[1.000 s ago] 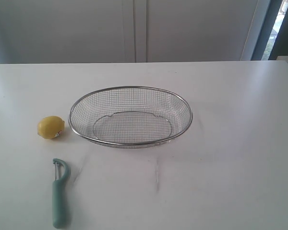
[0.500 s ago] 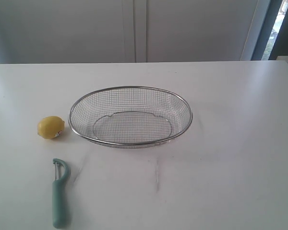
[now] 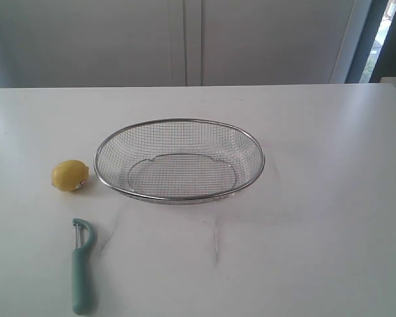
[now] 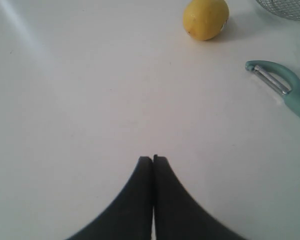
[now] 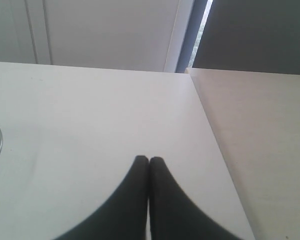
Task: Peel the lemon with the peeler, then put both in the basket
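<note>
Plain rm, maybe lab: white table point(image 3: 330, 218), white wall panels point(image 3: 270, 39).

Exterior view. Wire-mesh basket point(image 3: 185, 139) mid-frame; raised rim is tallest obstacle. Lemon point(image 3: 70, 176) just beside basket's left end, narrow gap, not touching. Peeler point(image 3: 81, 267) lies flat at lower left, apart from lemon, strip of bare white table point(image 3: 317, 231) between. Right half of frame open tabletop, wide passage. Band behind basket also open.
</note>
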Action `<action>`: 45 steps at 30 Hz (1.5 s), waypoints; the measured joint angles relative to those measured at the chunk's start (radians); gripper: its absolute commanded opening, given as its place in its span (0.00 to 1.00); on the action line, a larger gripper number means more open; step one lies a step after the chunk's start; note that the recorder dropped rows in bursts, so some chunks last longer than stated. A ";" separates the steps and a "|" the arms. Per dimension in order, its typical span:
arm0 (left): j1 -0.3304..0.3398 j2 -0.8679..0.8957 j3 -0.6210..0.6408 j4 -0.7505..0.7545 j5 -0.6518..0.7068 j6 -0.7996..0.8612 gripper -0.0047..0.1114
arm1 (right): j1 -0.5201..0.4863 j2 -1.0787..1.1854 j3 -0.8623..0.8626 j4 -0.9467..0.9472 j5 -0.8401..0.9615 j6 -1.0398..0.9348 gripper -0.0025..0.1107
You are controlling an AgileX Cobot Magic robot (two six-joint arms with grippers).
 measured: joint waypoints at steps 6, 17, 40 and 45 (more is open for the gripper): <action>0.000 0.000 0.000 0.000 0.000 0.000 0.04 | 0.000 0.002 -0.058 0.000 0.030 0.037 0.02; 0.000 0.000 0.000 0.000 0.000 0.000 0.04 | 0.000 0.137 -0.202 0.045 0.259 0.045 0.02; 0.000 0.000 0.000 0.000 0.000 0.000 0.04 | 0.000 0.290 -0.202 0.078 0.410 0.104 0.02; 0.000 0.000 0.000 0.000 0.000 0.000 0.04 | 0.000 0.357 -0.202 0.090 0.461 0.104 0.02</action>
